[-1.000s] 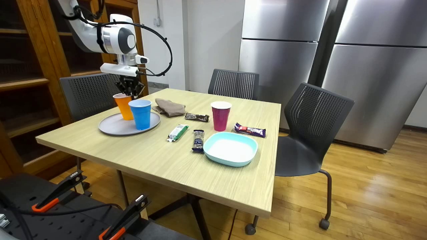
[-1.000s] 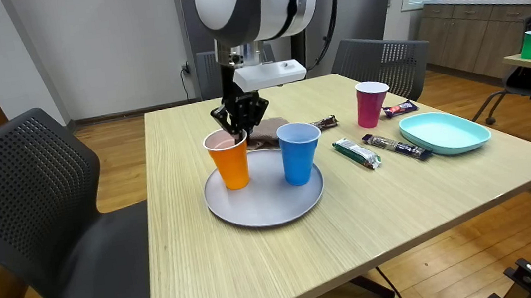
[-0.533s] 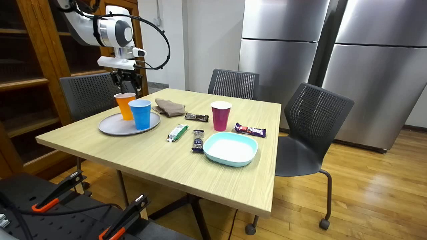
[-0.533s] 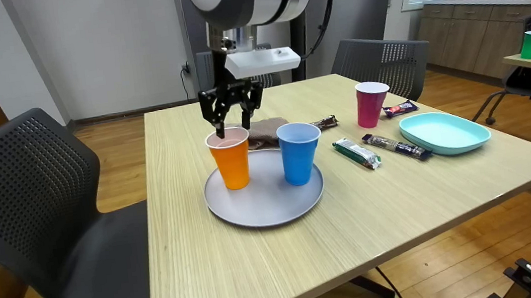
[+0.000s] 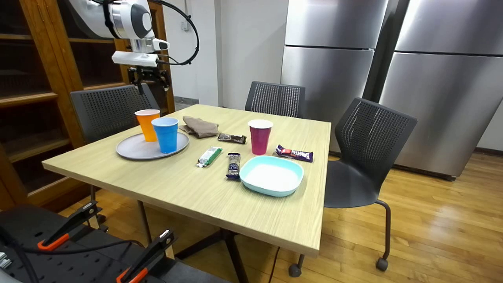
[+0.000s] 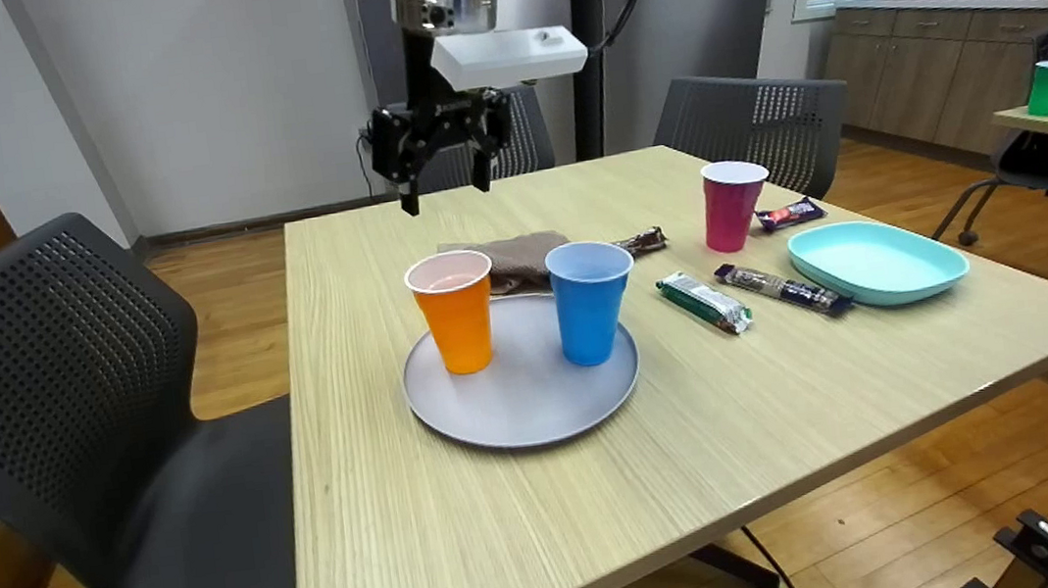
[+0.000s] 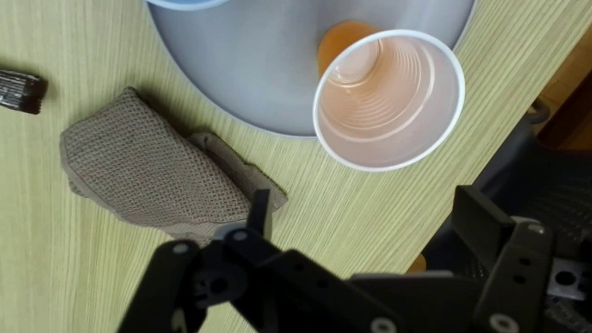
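My black gripper [image 6: 447,194] hangs in the air above the far side of the table, its jaws wide apart with nothing between them. Nearest below is an orange cup [image 6: 461,326] with a white rim, upright on a round grey plate [image 6: 528,417]. A blue cup [image 6: 591,316] stands on the same plate, to the right of the orange one in that exterior view. The wrist view looks into the orange cup [image 7: 388,101], which appears empty. A folded brown cloth [image 7: 152,171] lies beside the plate, partly covered by one finger [image 7: 260,210] in that view.
A magenta cup [image 6: 730,211] and a turquoise dish [image 6: 875,259] stand farther along the table. Several wrapped bars lie between, among them a green one [image 6: 705,303] and a dark blue one [image 6: 785,289]. Dark chairs [image 6: 109,460] surround the table [image 6: 698,432].
The gripper, earlier nearly closed with a finger inside the orange cup at its rim, has opened and risen clear. The orange cup has settled very slightly and stays on the plate.
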Motion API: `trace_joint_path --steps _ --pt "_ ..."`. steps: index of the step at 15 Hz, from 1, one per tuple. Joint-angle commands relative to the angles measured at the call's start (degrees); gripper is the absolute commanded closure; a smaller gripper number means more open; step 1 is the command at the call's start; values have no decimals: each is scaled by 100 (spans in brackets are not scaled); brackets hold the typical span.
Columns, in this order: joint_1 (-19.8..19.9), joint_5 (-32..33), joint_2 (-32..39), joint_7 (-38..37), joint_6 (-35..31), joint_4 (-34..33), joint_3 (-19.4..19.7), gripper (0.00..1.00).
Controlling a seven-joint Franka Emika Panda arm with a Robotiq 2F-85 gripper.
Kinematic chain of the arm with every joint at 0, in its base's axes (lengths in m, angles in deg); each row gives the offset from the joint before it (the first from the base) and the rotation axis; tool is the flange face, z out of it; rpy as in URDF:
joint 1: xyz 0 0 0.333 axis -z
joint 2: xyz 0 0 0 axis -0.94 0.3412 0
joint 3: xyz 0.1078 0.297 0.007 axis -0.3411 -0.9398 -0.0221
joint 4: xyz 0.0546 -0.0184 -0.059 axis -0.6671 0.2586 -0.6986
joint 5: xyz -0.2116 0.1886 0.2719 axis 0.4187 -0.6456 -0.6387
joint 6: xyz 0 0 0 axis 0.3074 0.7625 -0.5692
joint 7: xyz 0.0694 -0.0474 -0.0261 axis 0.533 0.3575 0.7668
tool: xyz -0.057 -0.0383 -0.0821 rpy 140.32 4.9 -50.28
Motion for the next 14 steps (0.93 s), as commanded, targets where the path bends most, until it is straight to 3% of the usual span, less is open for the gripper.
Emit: trace_joint_path --steps 1,5,6,14 --pt "-94 406 -506 -321 6 457 221 0" --pt "3 708 -894 -438 -77 815 362 0" --pt "60 564 -490 -255 19 383 221 0" --pt "71 575 -480 -255 20 423 219 0"
